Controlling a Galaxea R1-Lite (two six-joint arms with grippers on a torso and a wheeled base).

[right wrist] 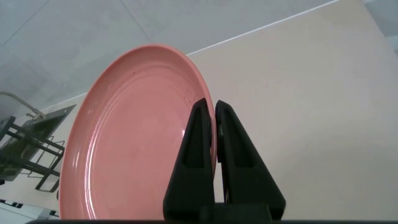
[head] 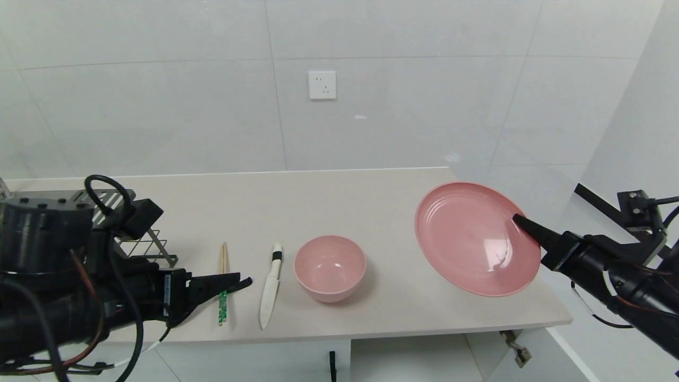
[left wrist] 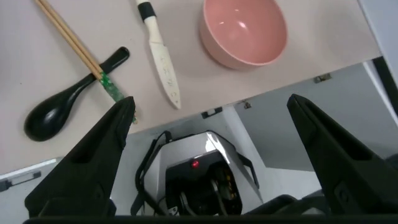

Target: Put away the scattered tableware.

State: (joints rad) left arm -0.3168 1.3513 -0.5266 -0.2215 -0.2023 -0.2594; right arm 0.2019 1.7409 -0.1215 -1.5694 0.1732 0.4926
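My right gripper (head: 518, 219) is shut on the rim of a pink plate (head: 467, 239), holding it tilted above the counter's right end; in the right wrist view the fingers (right wrist: 200, 134) pinch the pink plate (right wrist: 130, 137). A pink bowl (head: 330, 268) stands mid-counter, with a white knife (head: 270, 286) and chopsticks (head: 223, 278) to its left. My left gripper (head: 233, 282) hovers open at the counter's front edge beside the chopsticks. In the left wrist view, the left gripper (left wrist: 211, 102) looks down on a black spoon (left wrist: 68, 106) crossing the chopsticks (left wrist: 68, 37), the knife (left wrist: 160, 59) and the bowl (left wrist: 244, 31).
A wire dish rack (head: 139, 241) stands at the counter's far left, behind my left arm. The beige counter (head: 371, 201) ends at a tiled wall with an outlet (head: 322, 85). Its right end drops off just past the plate.
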